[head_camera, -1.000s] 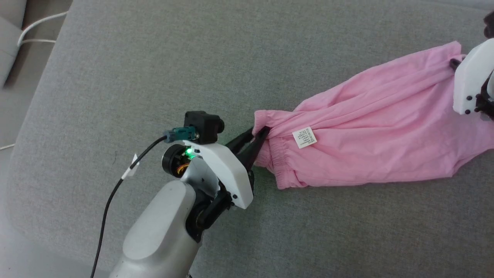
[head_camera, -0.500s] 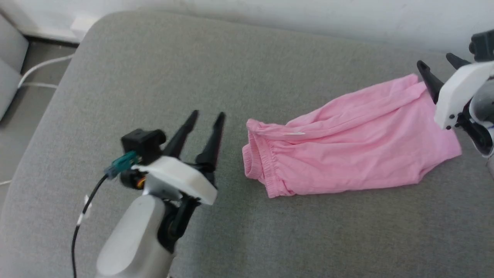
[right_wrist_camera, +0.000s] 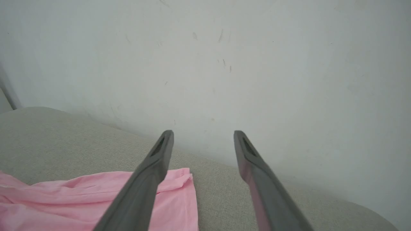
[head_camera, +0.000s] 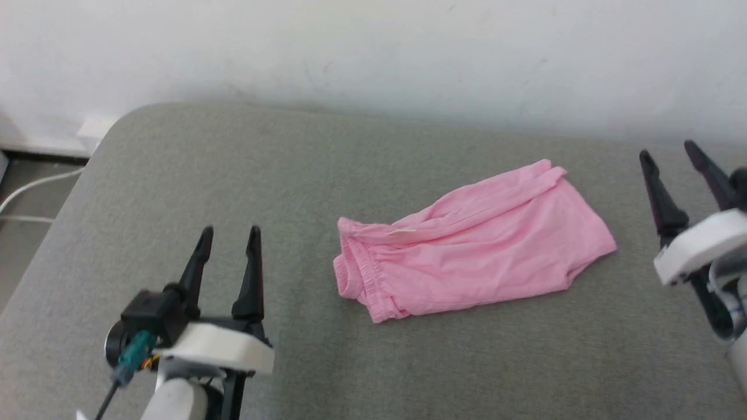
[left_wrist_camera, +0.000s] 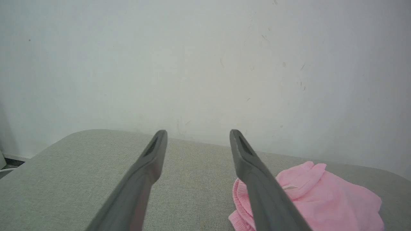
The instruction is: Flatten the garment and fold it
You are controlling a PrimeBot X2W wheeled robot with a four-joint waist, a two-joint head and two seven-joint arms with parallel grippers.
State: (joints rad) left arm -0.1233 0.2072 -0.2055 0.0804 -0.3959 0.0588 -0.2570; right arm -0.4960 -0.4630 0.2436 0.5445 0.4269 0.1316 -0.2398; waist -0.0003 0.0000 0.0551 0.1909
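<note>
The garment [head_camera: 473, 239] is seen lying rumpled on the grey cushion [head_camera: 204, 169], with its gathered waistband turned toward the left gripper [head_camera: 231, 230]. That gripper and the right gripper [head_camera: 667, 148] are kept clear of the cloth, fingers spread wide, nothing being gripped.

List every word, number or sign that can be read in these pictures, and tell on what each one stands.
No text can be read.
White label on the garment: it shows as a thin sliver, too small to read anything on it.
</note>
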